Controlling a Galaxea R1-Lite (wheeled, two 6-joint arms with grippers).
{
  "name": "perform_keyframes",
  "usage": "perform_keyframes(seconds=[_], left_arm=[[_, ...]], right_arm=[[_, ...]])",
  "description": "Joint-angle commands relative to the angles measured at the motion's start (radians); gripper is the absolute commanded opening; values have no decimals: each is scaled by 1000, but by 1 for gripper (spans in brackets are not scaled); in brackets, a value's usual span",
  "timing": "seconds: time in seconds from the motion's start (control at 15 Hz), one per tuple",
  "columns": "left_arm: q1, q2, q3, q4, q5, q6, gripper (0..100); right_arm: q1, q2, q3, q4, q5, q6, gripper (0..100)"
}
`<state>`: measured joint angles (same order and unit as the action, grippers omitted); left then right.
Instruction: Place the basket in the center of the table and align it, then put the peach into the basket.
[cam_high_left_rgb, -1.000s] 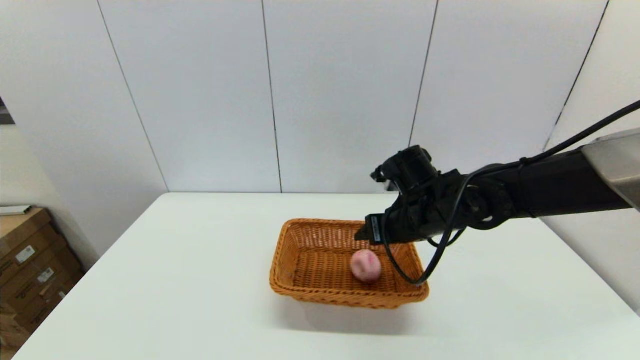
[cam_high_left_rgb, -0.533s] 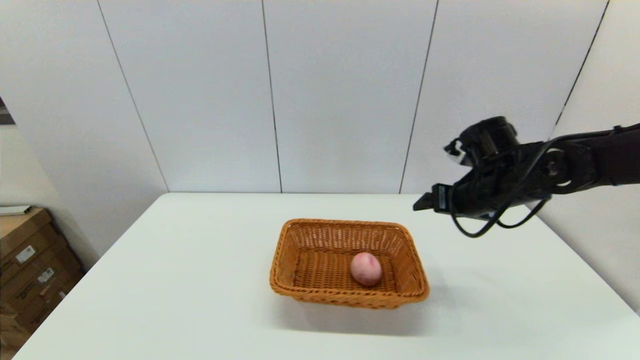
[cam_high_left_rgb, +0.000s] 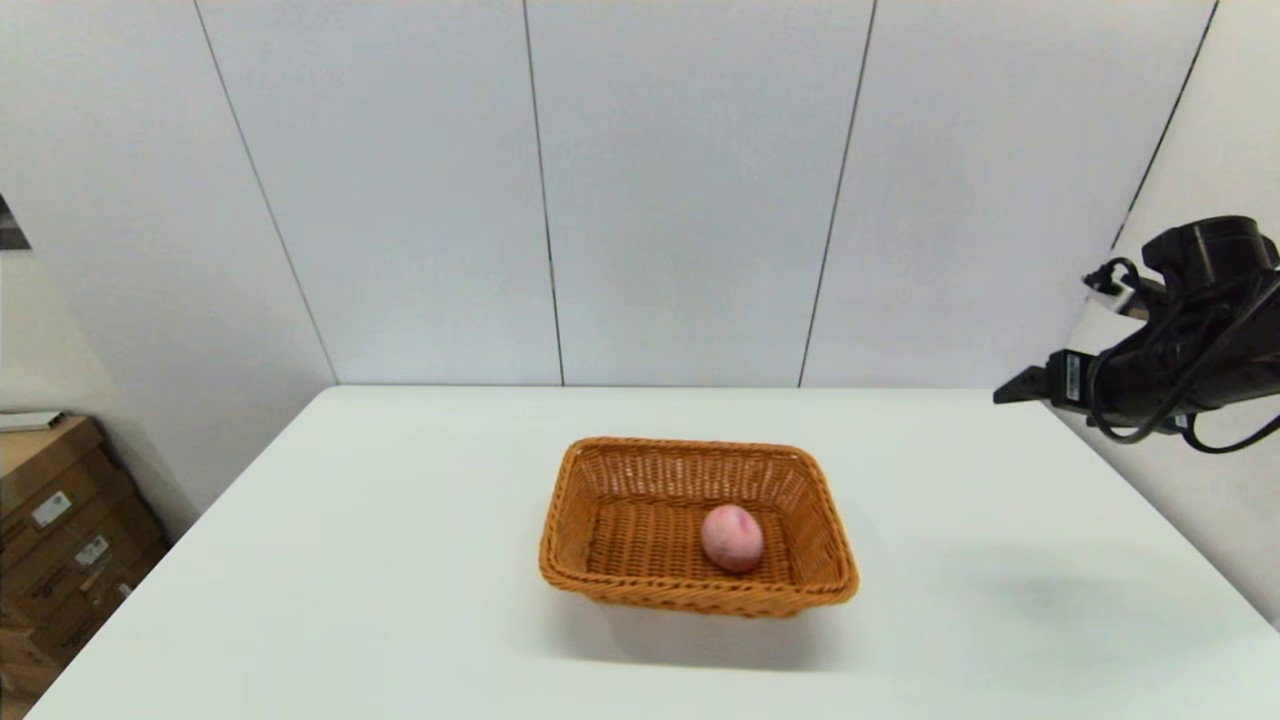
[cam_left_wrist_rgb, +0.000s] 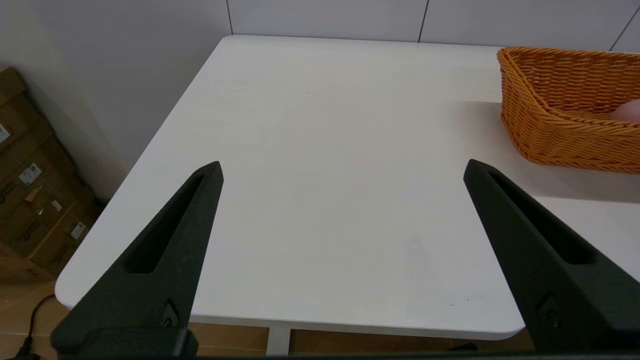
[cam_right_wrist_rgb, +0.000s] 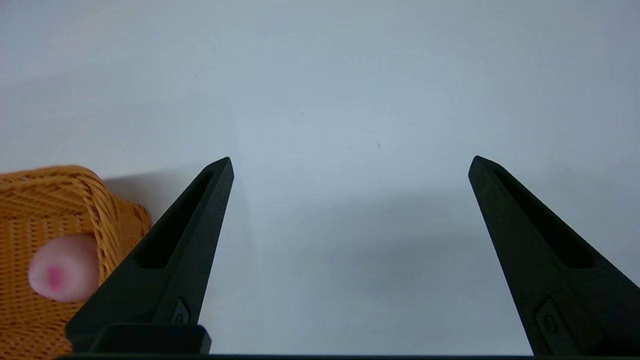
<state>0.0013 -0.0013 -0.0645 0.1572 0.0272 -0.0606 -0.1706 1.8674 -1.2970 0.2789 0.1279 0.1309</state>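
Note:
The orange-brown wicker basket (cam_high_left_rgb: 697, 525) sits near the middle of the white table (cam_high_left_rgb: 400, 560). Inside it, toward its right end, lies the pale pink peach (cam_high_left_rgb: 732, 537). My right gripper (cam_high_left_rgb: 1012, 389) hovers high above the table's far right edge, well clear of the basket, open and empty. From its wrist camera the right gripper (cam_right_wrist_rgb: 350, 165) shows wide-spread fingers over bare table, with the basket (cam_right_wrist_rgb: 45, 200) corner and peach (cam_right_wrist_rgb: 62, 274) off to one side. My left gripper (cam_left_wrist_rgb: 342, 170) stays parked, open, just off the table's front edge, toward its left, with the basket (cam_left_wrist_rgb: 565, 125) beyond it.
Cardboard boxes (cam_high_left_rgb: 60, 540) are stacked on the floor left of the table. A panelled white wall (cam_high_left_rgb: 640, 190) stands right behind the table's far edge. The table's front left corner (cam_left_wrist_rgb: 65, 290) lies near the left gripper.
My right gripper has pulled away from over the basket, rising and swinging right to the table's far right edge. The peach and basket have stayed put.

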Motion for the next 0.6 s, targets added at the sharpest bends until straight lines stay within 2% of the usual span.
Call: perform_keyframes(seconds=[0.07,0.4,0.6], left_arm=[[0,0,0,1,0,-1,100],[0,0,0,1,0,-1,100],[0,0,0,1,0,-2,100]], right_arm=[[23,-63,39,3,4,1,100],[114,-384,257,2,58,-8,100],[129,-712,513,-23,68,1,100]])
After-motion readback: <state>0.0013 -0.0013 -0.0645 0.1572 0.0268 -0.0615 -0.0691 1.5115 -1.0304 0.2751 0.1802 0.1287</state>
